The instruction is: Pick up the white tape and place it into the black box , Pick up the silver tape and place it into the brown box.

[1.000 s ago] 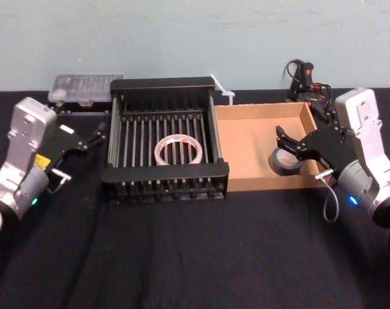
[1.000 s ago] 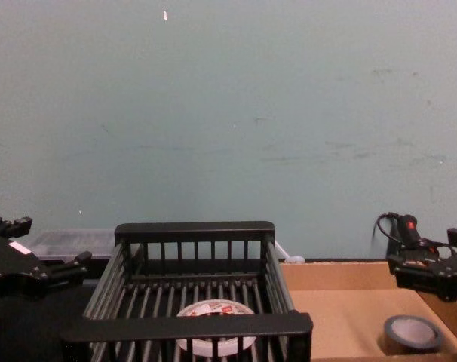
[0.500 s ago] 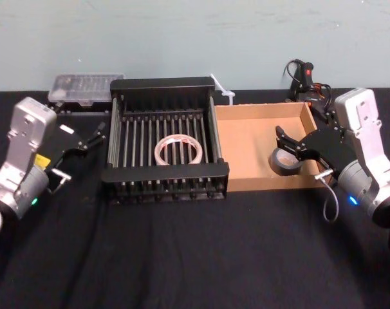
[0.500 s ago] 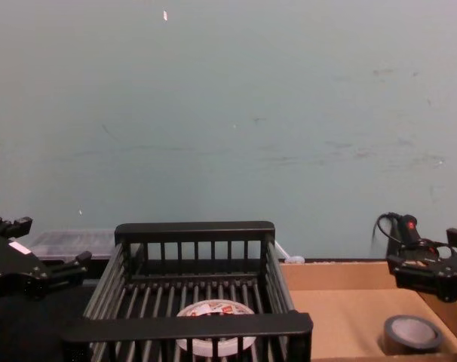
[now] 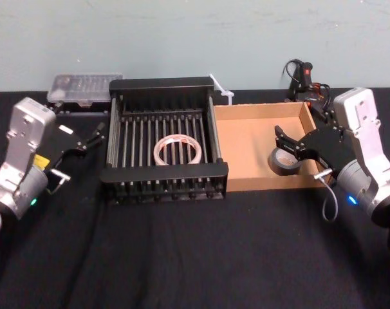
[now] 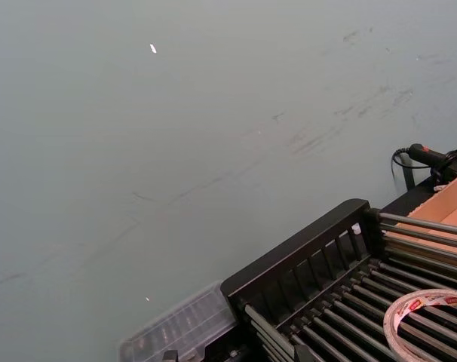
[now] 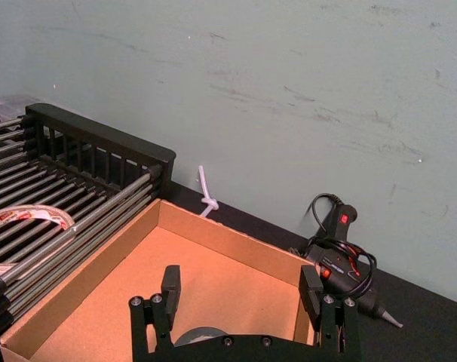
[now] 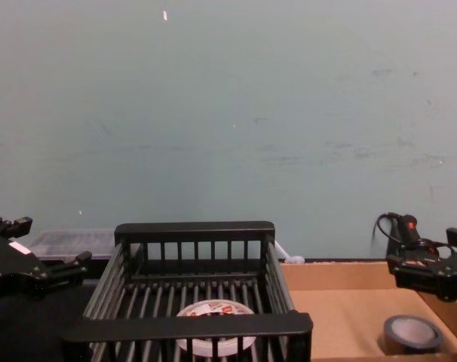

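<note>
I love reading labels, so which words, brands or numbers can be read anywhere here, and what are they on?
No text here can be read.
white tape: red and dark printed marks, too blurred to read.
yellow sticker on the left arm: too small to read.

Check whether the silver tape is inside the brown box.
Inside: the silver tape lies flat on the brown box floor, beneath the open right gripper.

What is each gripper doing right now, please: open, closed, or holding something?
Left gripper: open, holding nothing.
Right gripper: open above the silver tape in the brown box, not gripping it.
</note>
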`<state>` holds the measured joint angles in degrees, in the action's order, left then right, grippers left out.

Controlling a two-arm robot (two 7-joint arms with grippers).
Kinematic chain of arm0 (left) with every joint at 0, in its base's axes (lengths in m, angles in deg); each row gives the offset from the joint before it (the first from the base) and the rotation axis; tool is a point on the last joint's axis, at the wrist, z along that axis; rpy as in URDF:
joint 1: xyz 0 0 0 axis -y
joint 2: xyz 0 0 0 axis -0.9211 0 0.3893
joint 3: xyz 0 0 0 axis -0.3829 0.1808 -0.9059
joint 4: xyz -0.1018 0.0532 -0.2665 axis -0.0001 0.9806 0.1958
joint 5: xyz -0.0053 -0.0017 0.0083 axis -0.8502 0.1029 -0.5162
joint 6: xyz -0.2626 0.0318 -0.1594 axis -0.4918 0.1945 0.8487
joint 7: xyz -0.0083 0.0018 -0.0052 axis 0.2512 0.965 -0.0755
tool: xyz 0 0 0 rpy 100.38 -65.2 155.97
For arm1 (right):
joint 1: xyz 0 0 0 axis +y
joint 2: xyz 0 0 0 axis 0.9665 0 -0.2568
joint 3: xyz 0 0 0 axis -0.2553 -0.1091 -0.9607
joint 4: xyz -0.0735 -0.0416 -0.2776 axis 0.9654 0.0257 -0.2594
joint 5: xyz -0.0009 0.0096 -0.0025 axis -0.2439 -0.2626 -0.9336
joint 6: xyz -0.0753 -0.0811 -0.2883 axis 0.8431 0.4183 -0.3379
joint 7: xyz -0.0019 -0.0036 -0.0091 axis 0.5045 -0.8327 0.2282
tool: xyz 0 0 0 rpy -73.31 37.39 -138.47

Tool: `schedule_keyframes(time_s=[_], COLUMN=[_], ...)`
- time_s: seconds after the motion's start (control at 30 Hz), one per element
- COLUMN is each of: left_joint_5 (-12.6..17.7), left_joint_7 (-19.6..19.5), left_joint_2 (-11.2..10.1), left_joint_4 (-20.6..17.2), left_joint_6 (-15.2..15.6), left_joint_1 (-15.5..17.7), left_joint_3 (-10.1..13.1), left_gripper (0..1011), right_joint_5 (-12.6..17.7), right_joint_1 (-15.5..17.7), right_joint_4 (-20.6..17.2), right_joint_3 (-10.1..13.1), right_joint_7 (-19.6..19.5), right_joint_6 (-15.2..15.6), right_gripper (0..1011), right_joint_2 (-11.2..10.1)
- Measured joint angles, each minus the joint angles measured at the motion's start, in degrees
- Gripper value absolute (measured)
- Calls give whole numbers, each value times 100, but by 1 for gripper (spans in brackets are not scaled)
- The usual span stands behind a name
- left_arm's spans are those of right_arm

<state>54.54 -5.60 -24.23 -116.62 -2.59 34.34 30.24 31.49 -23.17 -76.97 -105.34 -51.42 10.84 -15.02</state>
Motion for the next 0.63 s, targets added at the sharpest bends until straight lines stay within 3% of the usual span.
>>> schedule_keyframes(time_s=[0.63], left_joint_5=[0], left_joint_7=[0], left_joint_2=[0], left_joint_4=[0], left_joint_6=[0], left_joint_1=[0], left_joint_3=[0], left_gripper=[1001], right_joint_5=[0], right_joint_1=[0], right_joint_4=[0], right_joint_3=[0], right_joint_7=[-1], right_joint_6=[0], right_gripper=[1002], right_joint_2=[0])
